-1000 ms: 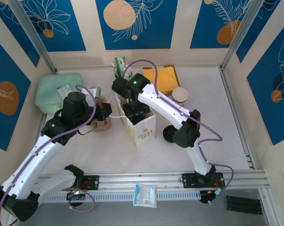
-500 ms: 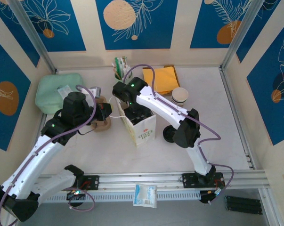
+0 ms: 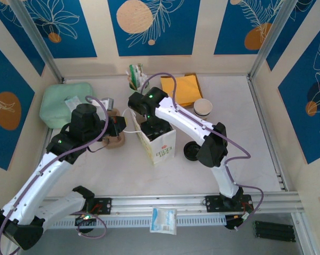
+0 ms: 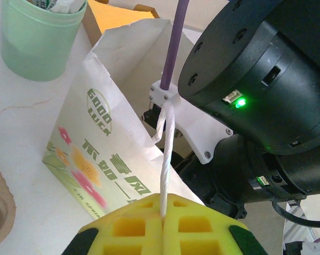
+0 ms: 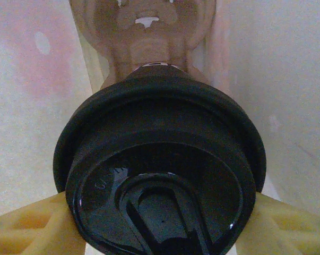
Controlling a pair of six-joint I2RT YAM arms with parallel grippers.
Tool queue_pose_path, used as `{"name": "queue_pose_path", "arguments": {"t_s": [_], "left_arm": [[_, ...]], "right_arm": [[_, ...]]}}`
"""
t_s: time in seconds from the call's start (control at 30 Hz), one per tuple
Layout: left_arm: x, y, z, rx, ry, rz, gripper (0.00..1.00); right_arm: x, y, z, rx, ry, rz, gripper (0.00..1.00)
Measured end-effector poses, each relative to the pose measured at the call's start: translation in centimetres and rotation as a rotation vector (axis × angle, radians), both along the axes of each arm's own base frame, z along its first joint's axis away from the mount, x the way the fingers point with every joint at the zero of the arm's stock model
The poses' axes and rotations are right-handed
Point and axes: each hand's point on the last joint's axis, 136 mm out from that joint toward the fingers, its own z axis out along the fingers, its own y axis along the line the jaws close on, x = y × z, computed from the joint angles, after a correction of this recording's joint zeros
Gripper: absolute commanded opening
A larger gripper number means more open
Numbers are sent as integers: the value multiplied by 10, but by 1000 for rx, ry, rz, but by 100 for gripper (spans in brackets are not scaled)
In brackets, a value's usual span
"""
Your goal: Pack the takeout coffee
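A white paper bag [image 3: 162, 146] with green lettering [image 4: 96, 143] stands open mid-table. My left gripper [image 4: 164, 204] is shut on the bag's white string handle [image 4: 165, 159] and holds it taut; from above, this gripper [image 3: 120, 126] sits just left of the bag. My right gripper [image 3: 152, 127] reaches down into the bag. It is shut on the takeout coffee [image 5: 160, 175], with yellow fingers [image 5: 27, 228] on either side. The black lid covers the cup's paper wall. A brown pulp carrier [image 5: 144, 32] lies below it at the bag's bottom.
A stack of nested paper cups [image 3: 202, 108] stands right of the bag, with black lids [image 3: 190, 151] nearer. Orange paper [image 3: 183, 87] and a green cup of packets [image 3: 134, 79] sit behind. A brown pulp piece [image 3: 114, 139] lies under the left gripper, and a green pad [image 3: 64, 101] lies far left.
The right arm has shifted a little toward the near edge over the bag. The left arm and its hold on the handle are unchanged.
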Motion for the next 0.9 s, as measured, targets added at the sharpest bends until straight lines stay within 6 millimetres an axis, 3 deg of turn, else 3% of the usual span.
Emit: {"name": "queue_pose_path", "arguments": {"t_s": [0.9], "left_arm": [[0,1,0,3,0,4,2]], "right_arm": [[1,-2,0,17,6,-14,59]]}}
